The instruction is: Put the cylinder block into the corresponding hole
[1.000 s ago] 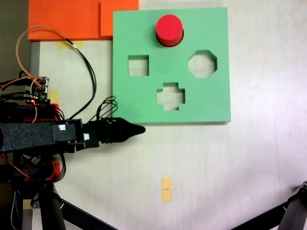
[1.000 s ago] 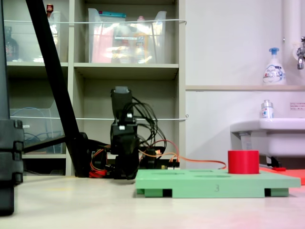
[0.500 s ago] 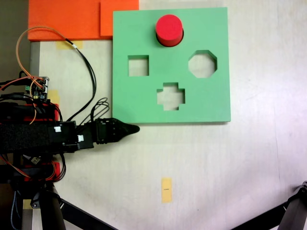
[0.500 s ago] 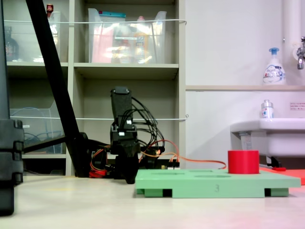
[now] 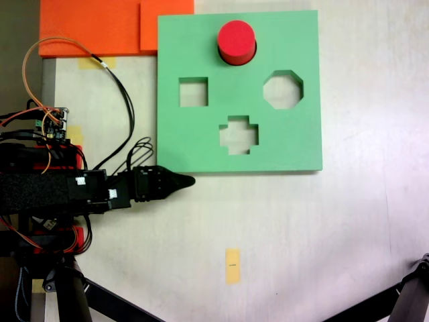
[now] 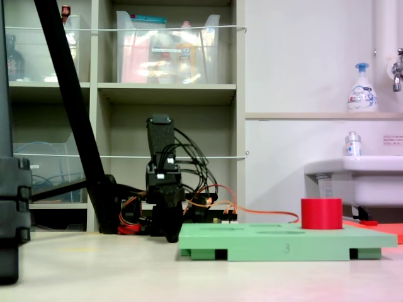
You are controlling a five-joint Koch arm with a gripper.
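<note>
Since a second ago the arm has pulled back toward its base and dropped lower; over the last half second we see no further change. We find the gripper [image 5: 190, 180] low over the counter [image 5: 301, 235], just off the near left corner of the green board [image 5: 201, 144] in the top-down fixed view, holding nothing. Its fingers come to one dark point from above and sit one behind the other from the side [image 6: 170, 234], so we cannot tell if they are parted or closed.

We see the cylinder block [image 5: 236, 41] upright at the board's far edge, between the square cutout [image 5: 193, 92] and the octagonal cutout [image 5: 283, 89]. In the side view the cylinder block [image 6: 321, 214] stands well proud of the board top. No open round cutout shows, so we judge the corresponding hole is under the block and the block is already seated in it, though depth cannot be checked.

Step in hand, as we judge it: retreat after placement. Next move calls for nothing more than parking the arm clear of the board.
</note>
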